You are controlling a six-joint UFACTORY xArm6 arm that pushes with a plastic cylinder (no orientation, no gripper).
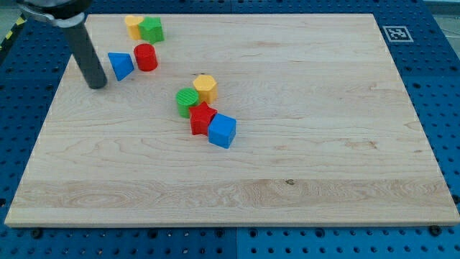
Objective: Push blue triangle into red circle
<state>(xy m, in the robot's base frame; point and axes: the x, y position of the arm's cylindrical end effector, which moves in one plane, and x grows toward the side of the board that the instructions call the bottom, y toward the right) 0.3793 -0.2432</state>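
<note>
The blue triangle (120, 65) lies near the view's top left of the wooden board (287, 158). The red circle (146, 57) stands just to its right, touching or almost touching it. My tip (96, 84) is the lower end of a dark rod and rests on the board just left of the blue triangle, a small gap apart from it.
A yellow block (133, 26) and a green block (152, 29) sit together above the red circle. Near the board's middle a green circle (187, 101), a yellow block (205, 88), a red star-like block (202, 118) and a blue cube (222, 131) form a cluster.
</note>
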